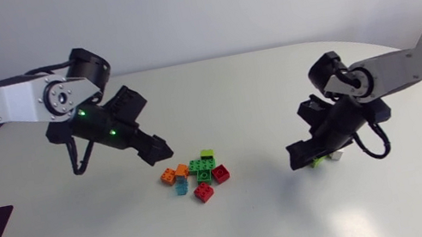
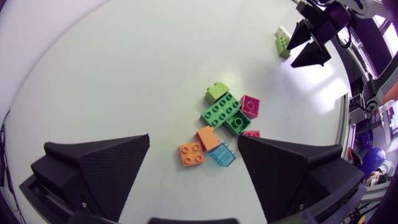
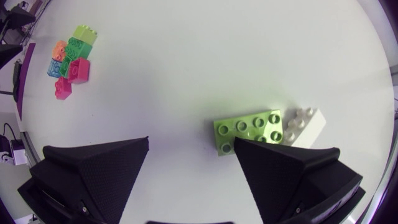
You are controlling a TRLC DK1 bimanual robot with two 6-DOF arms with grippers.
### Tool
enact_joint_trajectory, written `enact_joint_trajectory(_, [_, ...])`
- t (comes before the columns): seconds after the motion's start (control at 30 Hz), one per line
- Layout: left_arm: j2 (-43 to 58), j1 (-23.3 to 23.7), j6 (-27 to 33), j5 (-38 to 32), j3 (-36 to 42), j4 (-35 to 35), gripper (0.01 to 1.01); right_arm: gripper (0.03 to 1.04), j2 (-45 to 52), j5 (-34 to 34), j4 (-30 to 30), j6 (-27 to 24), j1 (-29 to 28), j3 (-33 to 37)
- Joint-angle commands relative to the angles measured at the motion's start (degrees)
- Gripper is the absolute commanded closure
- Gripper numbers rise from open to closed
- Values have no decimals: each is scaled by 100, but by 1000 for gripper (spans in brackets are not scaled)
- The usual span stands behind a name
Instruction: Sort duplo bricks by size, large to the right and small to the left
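**A:** Left gripper (image 1: 157,150) first: what's it doing?

**B:** It hangs released, fingers spread wide with nothing between them, just beside the pile (image 1: 197,176) at mid-table. From its own wrist view an orange brick (image 2: 191,154) and a light-blue brick (image 2: 221,155) lie ahead of it, in line with the gap between the fingers. Neither finger touches them.

**A:** And the right gripper (image 1: 294,157)?

**B:** It is also released and grasps nothing. It sits low over the right side of the table (image 1: 366,204). A lime long brick (image 3: 249,130) lies flat beside one finger, which hides part of it. A white brick (image 3: 305,124) is up against the lime one's far end.

**A:** So how far along is the sort?

**B:** Early, I'd say. The lime long brick on the right looks like a large one placed. I can't tell the white brick's size for sure. I see no bricks set out on the left side yet.

**A:** What's left?

**B:** Most of it. The pile holds small orange, red, magenta and lime bricks, plus the light-blue one. A green long brick (image 2: 219,111) in the middle probably belongs on the right. The small ones should go left, and the left gripper looks well placed to start with the orange.
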Motion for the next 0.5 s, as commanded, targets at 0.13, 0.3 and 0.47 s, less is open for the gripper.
enact_joint_trajectory(0.13, [490, -202, 260, 26, -119, -203, 43, 69, -725, 42, -392, -150, -433, -350])
enact_joint_trajectory(0.3, [499, -272, 339, 26, -286, -203, 43, 69, -1068, 24, -576, 60, -187, -209])
enact_joint_trajectory(0.47, [806, -325, 102, -18, -128, -203, 43, 70, -1253, -11, -691, 315, 112, -86])
